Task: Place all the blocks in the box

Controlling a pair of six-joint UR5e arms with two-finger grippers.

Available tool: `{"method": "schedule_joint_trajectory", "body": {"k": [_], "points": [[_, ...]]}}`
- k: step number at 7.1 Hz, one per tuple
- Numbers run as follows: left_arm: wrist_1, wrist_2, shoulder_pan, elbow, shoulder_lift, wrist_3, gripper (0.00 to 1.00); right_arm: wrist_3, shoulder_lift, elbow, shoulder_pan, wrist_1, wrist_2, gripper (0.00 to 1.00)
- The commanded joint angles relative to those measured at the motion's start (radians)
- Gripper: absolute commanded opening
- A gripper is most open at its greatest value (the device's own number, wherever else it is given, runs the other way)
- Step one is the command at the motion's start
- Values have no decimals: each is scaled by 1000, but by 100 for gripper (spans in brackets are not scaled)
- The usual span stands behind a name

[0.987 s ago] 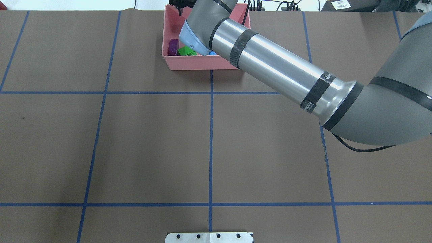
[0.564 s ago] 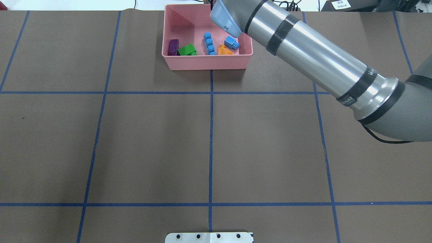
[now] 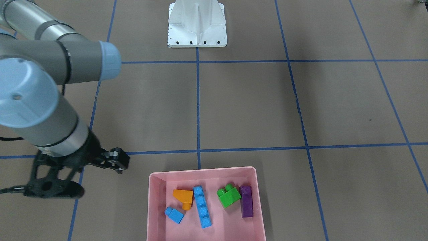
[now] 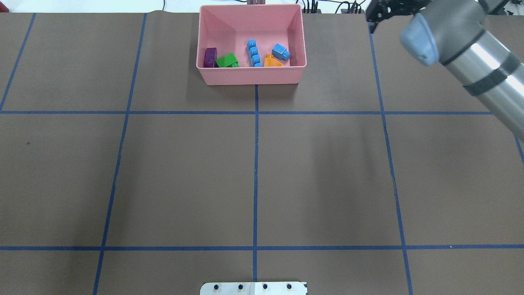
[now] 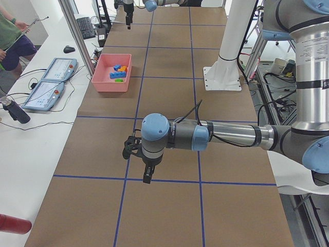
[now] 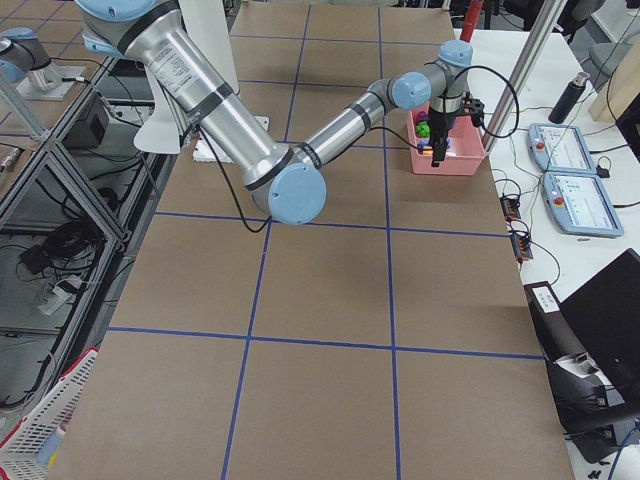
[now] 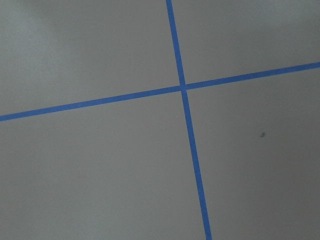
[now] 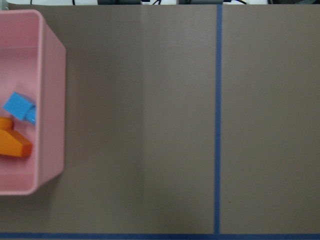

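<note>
Far along the brown table (image 4: 163,172), one shallow pink plastic box (image 4: 251,78) holds five studded plastic bricks. They are one tall purple brick (image 4: 210,57), one green two-stud brick (image 4: 226,61), one long blue four-stud brick (image 4: 254,52), one orange sloped brick (image 4: 272,62) and one small blue brick (image 4: 280,51). No brick shows outside the box, so the filling step looks done and the next move calls for no further pick. The right gripper (image 3: 53,191) hangs beside the box. The left gripper (image 5: 147,177) hangs well apart from it. I cannot tell whether either gripper's jaws are apart or together.

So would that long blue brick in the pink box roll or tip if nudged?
Probably neither: the long blue brick lies flat, studs up, so it would likely just slide on the floor of the pink box. It looks like rigid moulded plastic, so it should stay stiff when lifted. Its smooth sides may be slightly slippery.
</note>
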Motion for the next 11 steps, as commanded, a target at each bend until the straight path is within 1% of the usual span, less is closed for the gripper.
{"method": "schedule_joint_trajectory", "body": {"k": [1, 2, 3, 4, 5, 6, 7, 11], "points": [[-4, 0, 0, 2, 2, 0, 100, -365, -347, 183, 144, 5, 29, 100], [-4, 0, -2, 0, 2, 0, 100, -515, -450, 195, 210, 8, 32, 100], [-4, 0, -2, 2, 4, 0, 100, -608, -527, 200, 276, 9, 59, 100], [-4, 0, -2, 0, 7, 0, 100, -639, -615, 250, 329, 11, 77, 100], [-4, -2, -2, 0, 7, 0, 100, -640, -704, 324, 356, 11, 69, 100], [-4, 0, -2, 5, 7, 0, 100, -640, -790, 370, 362, 11, 64, 100], [-4, 0, -2, 15, 8, 0, 100, -640, -836, 366, 362, 11, 61, 100], [-1, 1, -2, 11, 8, -1, 100, -621, -849, 358, 364, 9, 65, 100]]}}
